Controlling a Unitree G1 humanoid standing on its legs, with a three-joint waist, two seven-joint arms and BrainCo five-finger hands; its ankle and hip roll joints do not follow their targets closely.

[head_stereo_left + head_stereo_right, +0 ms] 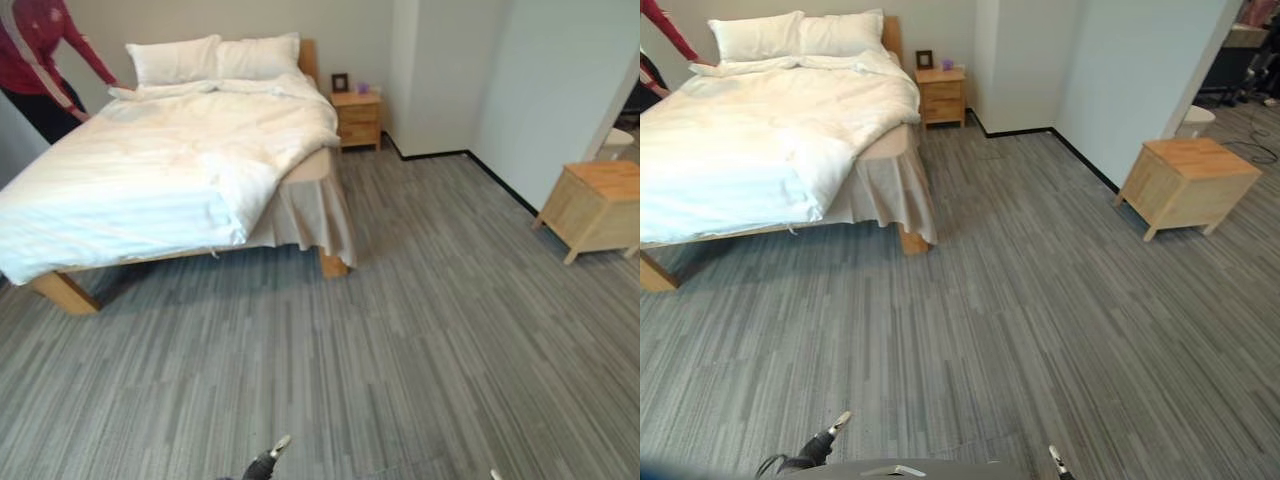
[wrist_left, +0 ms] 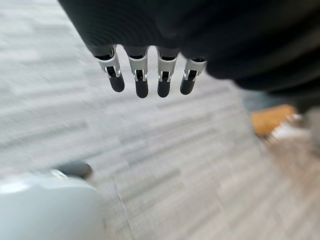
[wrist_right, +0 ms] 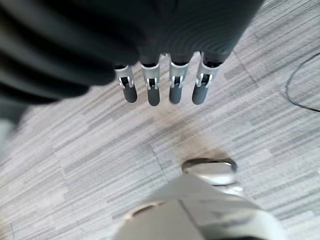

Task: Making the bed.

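Bed (image 1: 170,170) in the left eye view stands well apart from the robot across grey floor (image 1: 400,350), its white duvet (image 1: 160,160) rumpled and folded back at the foot-end corner, so that the beige skirt (image 1: 315,215) shows. Two pillows (image 1: 215,57) lie at the head edge, where a person (image 1: 45,60) in red leans in. Reaching from here would likely miss; the robot must close in first, and could crowd that person.

Right eye view adds a nightstand (image 1: 941,96) beside the head of the bed and a low wooden cabinet (image 1: 1188,183) off to the right, clear of the path.

Left wrist view: the left robot hand (image 2: 150,80) hangs released, fingers straight over the floor, grasping nothing.

Right wrist view: the right robot hand (image 3: 162,85) likewise hangs released and empty.
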